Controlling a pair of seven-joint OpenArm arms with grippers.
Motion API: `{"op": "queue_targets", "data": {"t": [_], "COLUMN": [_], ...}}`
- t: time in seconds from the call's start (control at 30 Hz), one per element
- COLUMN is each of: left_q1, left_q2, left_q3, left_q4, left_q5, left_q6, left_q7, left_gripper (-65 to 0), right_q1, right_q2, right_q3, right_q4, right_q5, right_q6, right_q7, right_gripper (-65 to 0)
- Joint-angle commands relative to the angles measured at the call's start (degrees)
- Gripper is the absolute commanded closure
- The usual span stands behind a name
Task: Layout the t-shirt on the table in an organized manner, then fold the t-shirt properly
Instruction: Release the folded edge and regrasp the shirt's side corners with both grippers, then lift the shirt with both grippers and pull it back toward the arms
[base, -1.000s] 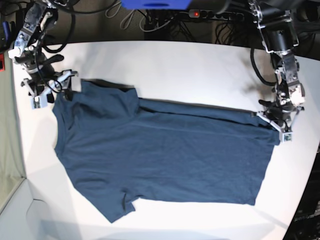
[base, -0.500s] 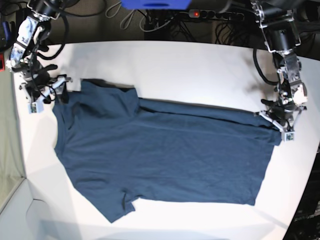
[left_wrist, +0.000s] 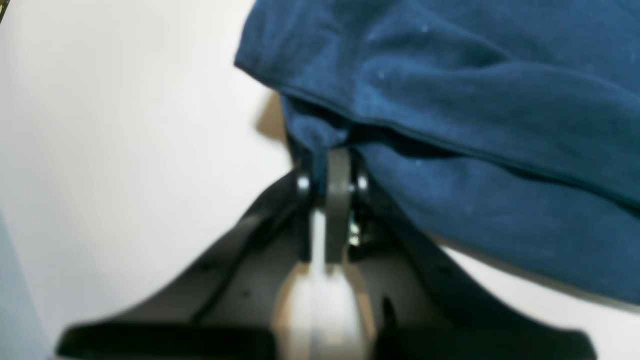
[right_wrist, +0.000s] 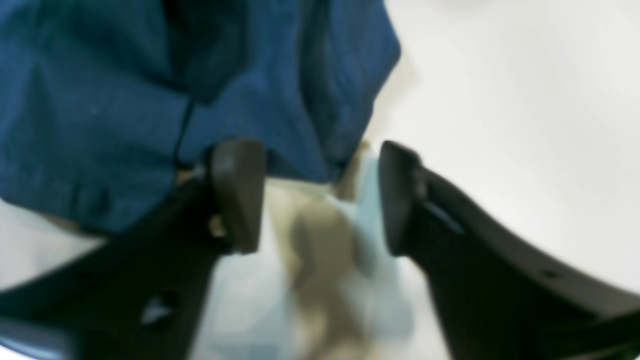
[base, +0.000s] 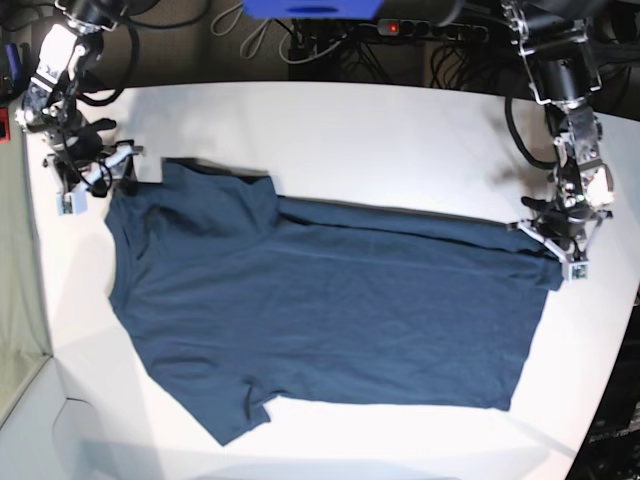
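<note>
The dark navy t-shirt (base: 330, 310) lies spread nearly flat across the white table (base: 380, 140), with a folded-over patch near its upper left. At the right end, my left gripper (base: 562, 255) is shut on the shirt's edge. The left wrist view shows its fingers (left_wrist: 334, 160) pinched on a fold of blue cloth (left_wrist: 475, 100). At the upper left corner my right gripper (base: 95, 185) stands open. In the right wrist view its gap (right_wrist: 317, 195) lies just short of the shirt's edge (right_wrist: 100, 100), and the left fingertip (right_wrist: 235, 190) touches the cloth.
Cables and a power strip (base: 420, 30) run behind the table's far edge, beside a blue object (base: 310, 8). The table's curved edge (base: 600, 400) falls away at the lower right. A pale surface (base: 25, 430) sits beyond the lower left corner.
My right gripper has shifted a little at the shirt's upper left corner, ending slightly lower. The left gripper and the shirt have not moved.
</note>
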Motion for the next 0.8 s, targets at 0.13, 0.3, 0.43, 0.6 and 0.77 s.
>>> {"op": "queue_targets", "data": {"t": [0.13,0.3,0.43,0.6,0.77], "left_q1": [-0.1,3.4,5.9,6.2,4.3], "left_q2": [-1.1,-1.6,-1.9,-2.0,-3.7], "left_q3": [-0.2,-0.2,-0.2,-0.3,-0.3], "left_q4": [0.7,6.2,12.8,17.9,20.1], "left_q5": [0.0,0.0,0.0,0.0,-0.4], "left_q6": [0.1,0.1,0.1,0.1,0.1], "left_q7": [-0.6,-0.2,-0.2,-0.2,-0.2], "left_gripper": [-0.1,-0.1,-0.1,-0.1,-0.1], "right_q1": [0.1,-2.3,-4.3,-6.2,-4.8], "right_q2": [0.5,0.6,0.6,0.5,2.4], "right_q3": [0.0,0.1,0.2,0.2,-0.1], "right_q4": [-0.7,3.1,10.1,17.9,21.4], "right_q5": [-0.7,-0.7,-0.7,-0.7,-0.7], "right_q6": [0.2,0.2,0.2,0.2,0.2], "right_q7": [-1.9,-2.2,-2.4,-2.4,-2.5], "right_gripper": [-5.4,0.0,0.0,0.0,0.0]}}
